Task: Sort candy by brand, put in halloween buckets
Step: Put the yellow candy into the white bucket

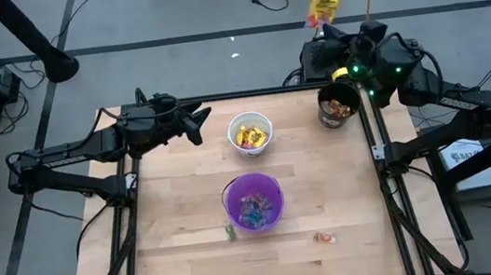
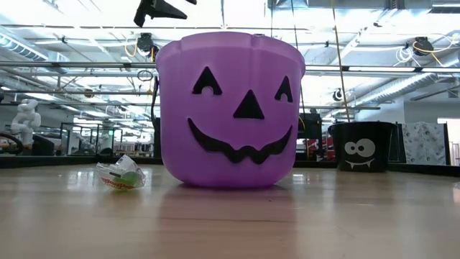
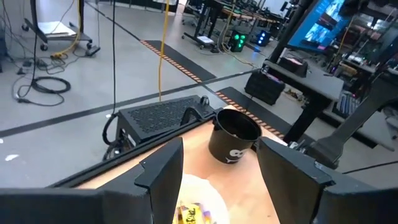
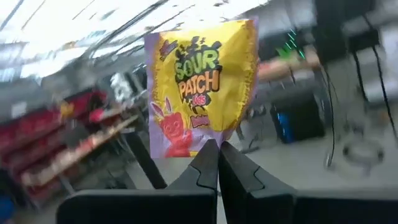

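My right gripper (image 1: pixel 329 26) is up beyond the table's far right corner, past the black bucket (image 1: pixel 339 104), and is shut on a yellow Sour Patch Kids packet (image 1: pixel 325 3). My left gripper (image 1: pixel 195 123) hangs open just left of the white bucket (image 1: pixel 250 132), which holds yellow packets. In the left wrist view its fingers frame the white bucket (image 3: pixel 202 202) and the black bucket (image 3: pixel 233 135). The purple bucket (image 1: pixel 255 202) stands mid-table with pink and blue sweets inside. Two loose sweets (image 1: pixel 231 231) (image 1: pixel 322 237) lie on the table's near part. My right gripper (image 4: pixel 217 148) pinches the Sour Patch packet by its lower edge (image 4: pixel 208 138), between the two fingertips. The packet stands up past the fingers, face toward the wrist camera, lifted clear of the table and the buckets.
A black box with a ridged top (image 3: pixel 163 115) sits past the table's far edge. In the low view the purple bucket (image 2: pixel 230 108) fills the middle, with a clear-wrapped sweet (image 2: pixel 121 175) to its left and the black bucket (image 2: pixel 361 144) behind on the right. Bare wood lies along the near edge.
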